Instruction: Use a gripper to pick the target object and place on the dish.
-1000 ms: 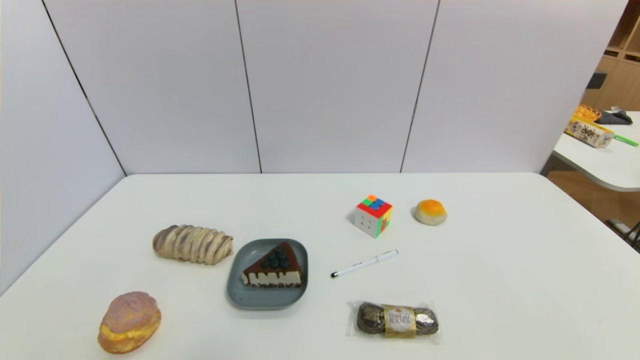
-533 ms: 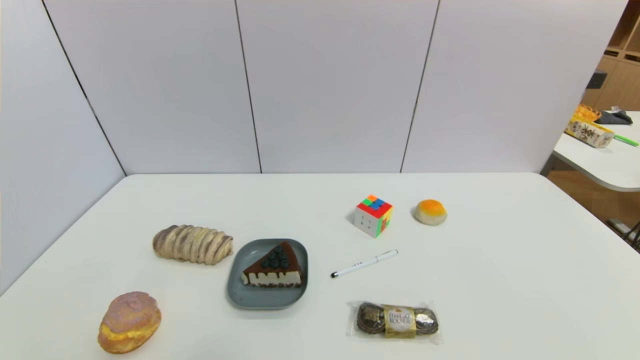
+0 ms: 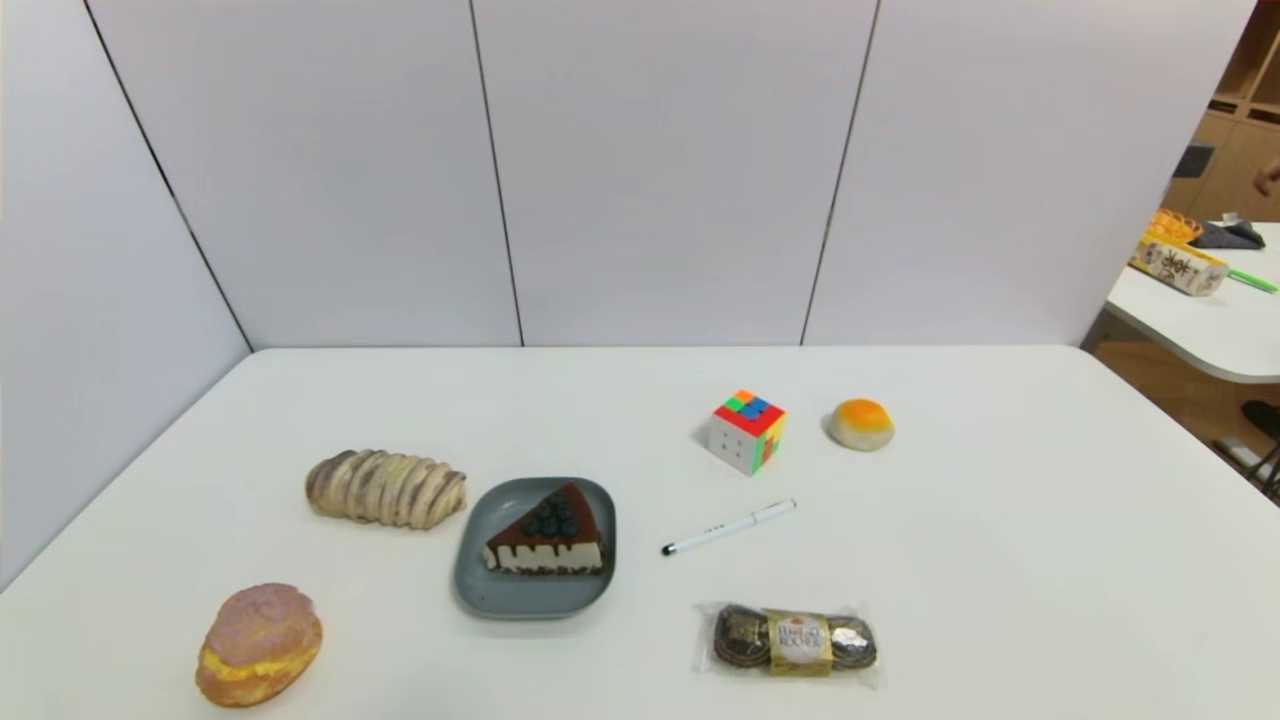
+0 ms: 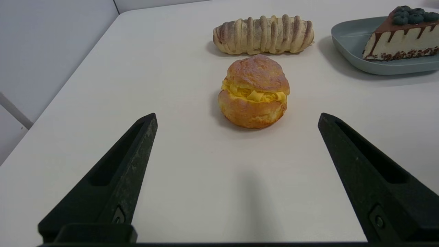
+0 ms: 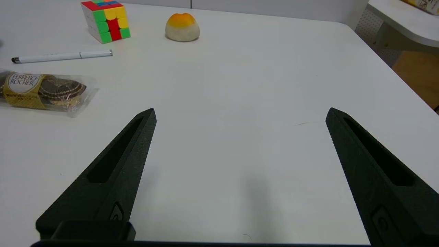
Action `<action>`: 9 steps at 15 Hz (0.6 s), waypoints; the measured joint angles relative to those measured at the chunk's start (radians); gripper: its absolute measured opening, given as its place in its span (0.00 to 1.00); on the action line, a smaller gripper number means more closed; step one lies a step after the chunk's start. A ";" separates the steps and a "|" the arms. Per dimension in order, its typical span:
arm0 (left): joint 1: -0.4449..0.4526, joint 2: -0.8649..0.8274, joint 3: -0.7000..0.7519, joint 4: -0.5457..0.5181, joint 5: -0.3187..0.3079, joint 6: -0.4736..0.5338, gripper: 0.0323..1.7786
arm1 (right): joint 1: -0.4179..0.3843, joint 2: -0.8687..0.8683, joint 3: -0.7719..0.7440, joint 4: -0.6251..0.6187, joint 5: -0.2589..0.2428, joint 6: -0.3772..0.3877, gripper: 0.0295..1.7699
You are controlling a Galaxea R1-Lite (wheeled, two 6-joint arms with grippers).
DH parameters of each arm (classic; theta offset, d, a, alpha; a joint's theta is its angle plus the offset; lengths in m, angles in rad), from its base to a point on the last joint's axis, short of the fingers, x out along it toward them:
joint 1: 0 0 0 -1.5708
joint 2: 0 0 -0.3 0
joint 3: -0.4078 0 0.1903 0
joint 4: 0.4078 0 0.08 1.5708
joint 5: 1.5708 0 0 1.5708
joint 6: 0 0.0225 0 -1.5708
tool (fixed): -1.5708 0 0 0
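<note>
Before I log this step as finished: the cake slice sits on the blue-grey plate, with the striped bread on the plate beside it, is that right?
Not quite. The cake slice does sit on the plate, but the striped bread lies on the table beside the plate, not on it, as the head view shows.

Bright, even overhead light on the matte white table (image 3: 1000, 520); soft short shadows beneath the pale striped long bread (image 4: 263, 34); no glare; all views sharp.

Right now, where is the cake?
In the head view, the cake slice sits on the blue-grey plate, left of centre, between the striped bread and the white pen.
</note>
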 joint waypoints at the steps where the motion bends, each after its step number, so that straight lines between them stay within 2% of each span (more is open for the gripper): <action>1: 0.000 0.000 0.000 0.000 0.000 0.000 0.95 | 0.000 0.000 0.000 0.000 0.000 0.000 0.97; 9: 0.000 0.000 0.000 0.000 0.000 0.000 0.95 | 0.000 0.000 0.000 0.000 0.000 -0.001 0.97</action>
